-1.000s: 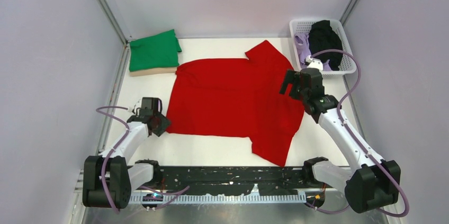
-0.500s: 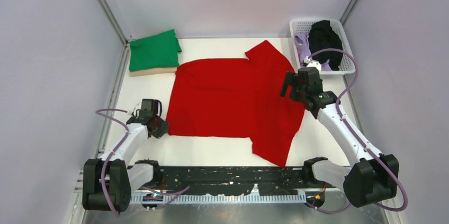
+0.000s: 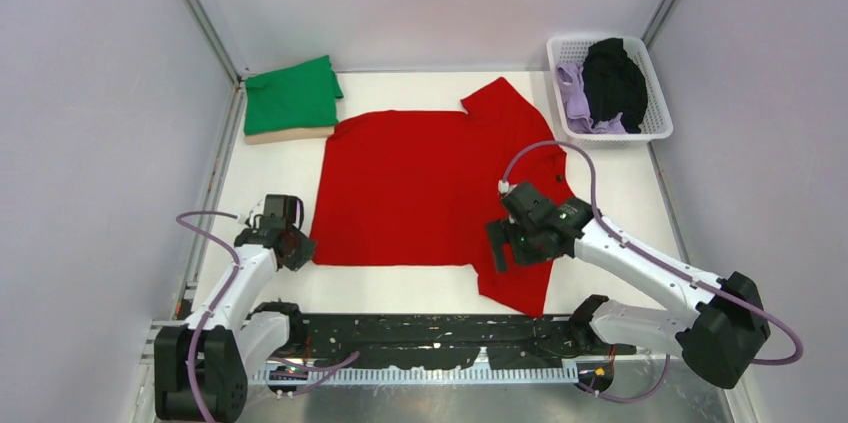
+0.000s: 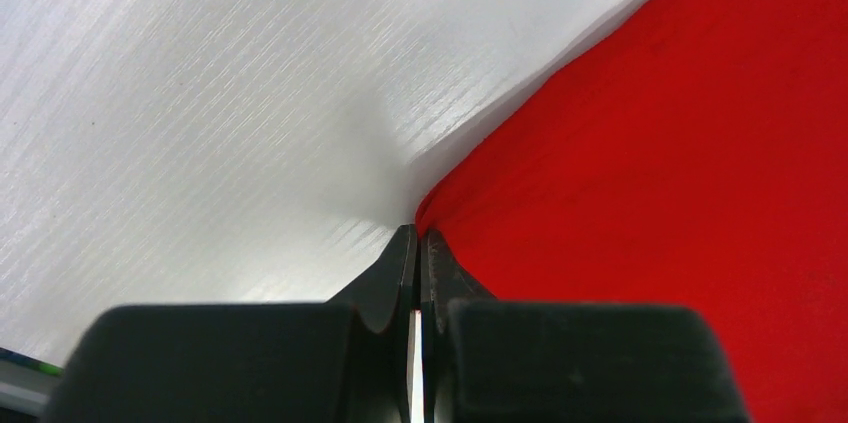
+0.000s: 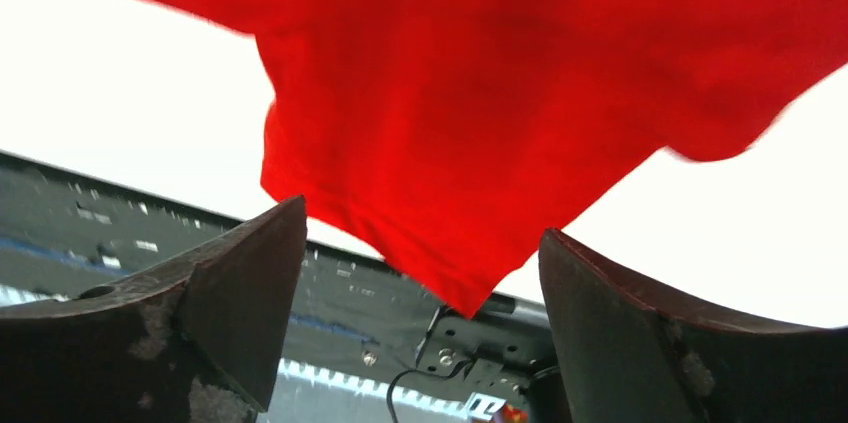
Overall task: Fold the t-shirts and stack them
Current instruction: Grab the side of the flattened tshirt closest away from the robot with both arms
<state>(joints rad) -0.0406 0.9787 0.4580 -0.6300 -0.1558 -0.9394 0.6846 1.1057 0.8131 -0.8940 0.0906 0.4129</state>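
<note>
You see the red shirt [image 3: 420, 193] spread flat in the middle of the counter [image 3: 270, 178], with one sleeve pointing toward the arm bases. Your left pincer [image 3: 296, 247] is together, clamped on the near left corner of this shirt, where the cloth bunches at the tips. Your right pincer [image 5: 420, 228] stands wide apart, above that near sleeve. The green shirt [image 3: 292, 93] lies folded at the far left corner.

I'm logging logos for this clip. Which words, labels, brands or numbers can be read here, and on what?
None can be read.
The red shirt, green shirt and basket show no print.
Pale marks on the black rail at the near edge are too small and blurred to read.
</note>
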